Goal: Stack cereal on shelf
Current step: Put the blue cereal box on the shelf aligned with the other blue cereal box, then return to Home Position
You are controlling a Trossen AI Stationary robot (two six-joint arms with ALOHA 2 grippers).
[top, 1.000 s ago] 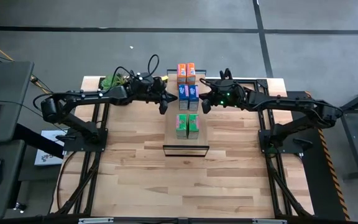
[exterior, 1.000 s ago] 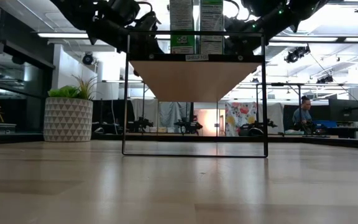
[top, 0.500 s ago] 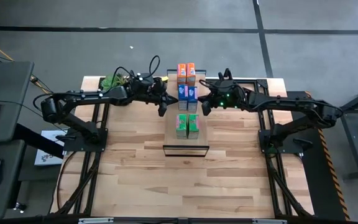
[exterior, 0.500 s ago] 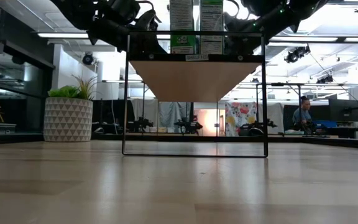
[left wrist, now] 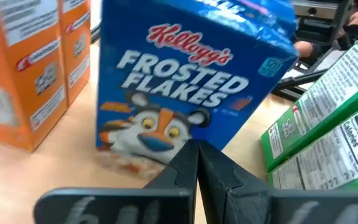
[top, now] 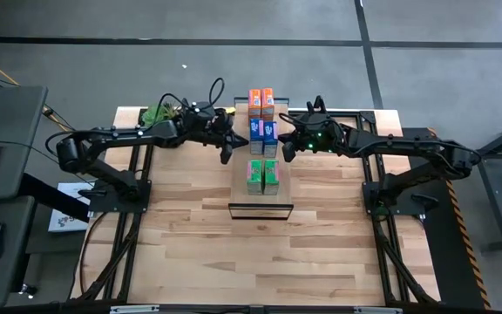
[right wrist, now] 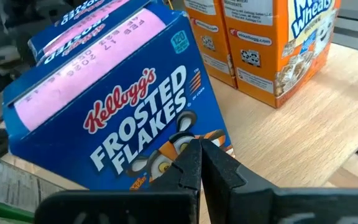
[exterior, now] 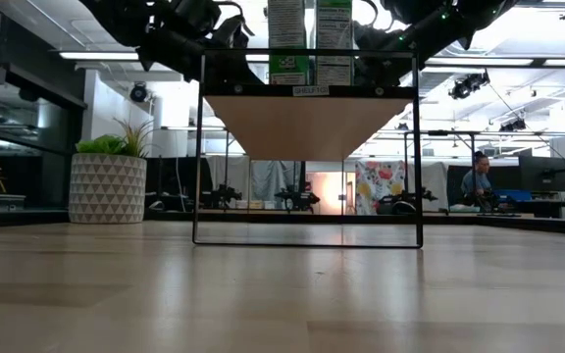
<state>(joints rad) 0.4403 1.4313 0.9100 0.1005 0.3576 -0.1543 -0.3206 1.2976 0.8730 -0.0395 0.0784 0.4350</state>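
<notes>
Six cereal boxes (top: pixel 263 139) upright in three pairs along shelf (top: pixel 261 194), left gripper (top: pixel 227 150) and right gripper (top: pixel 287 150) flanking the blue pair (left wrist: pixel 191 81), both fingers pressed together, holding nothing

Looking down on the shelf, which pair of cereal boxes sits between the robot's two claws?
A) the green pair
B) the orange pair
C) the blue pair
C: the blue pair stands mid-shelf with the left claw and the right claw on either side of it.
</notes>
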